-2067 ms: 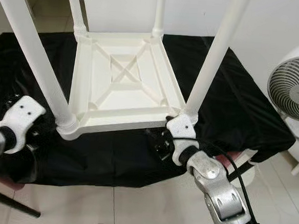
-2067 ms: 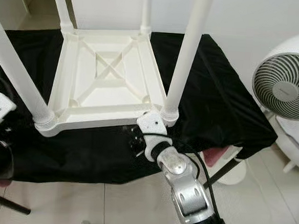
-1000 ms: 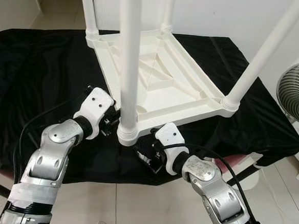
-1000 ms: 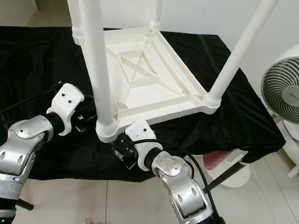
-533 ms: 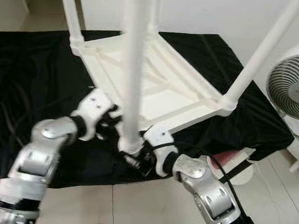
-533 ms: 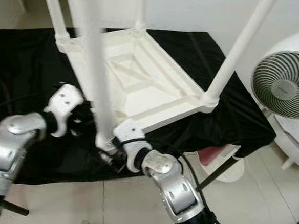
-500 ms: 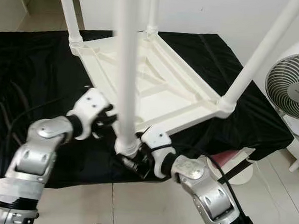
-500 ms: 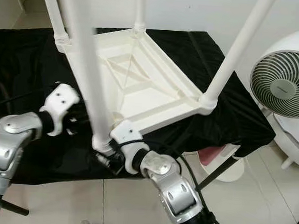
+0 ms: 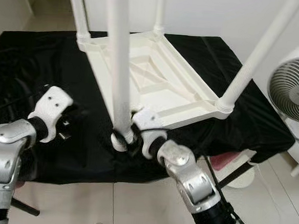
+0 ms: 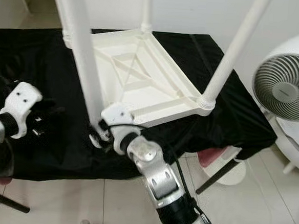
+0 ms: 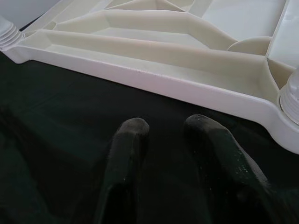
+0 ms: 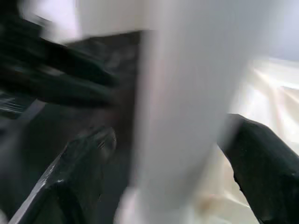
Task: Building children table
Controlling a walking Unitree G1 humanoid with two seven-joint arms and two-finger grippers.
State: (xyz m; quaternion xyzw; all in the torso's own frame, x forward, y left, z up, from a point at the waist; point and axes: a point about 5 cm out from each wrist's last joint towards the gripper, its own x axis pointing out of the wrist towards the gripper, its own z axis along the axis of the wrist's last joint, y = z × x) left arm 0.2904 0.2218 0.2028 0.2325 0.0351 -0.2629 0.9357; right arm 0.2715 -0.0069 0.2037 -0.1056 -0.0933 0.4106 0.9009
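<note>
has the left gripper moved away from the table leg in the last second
Yes. The left gripper has drawn back toward the robot's left over the black cloth, apart from the near table leg, which the right gripper straddles near its base.

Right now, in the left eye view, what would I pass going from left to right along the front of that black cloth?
Left gripper → the table leg nearest the camera, with the right gripper at its base → another table leg at the corner → white fan.
</note>
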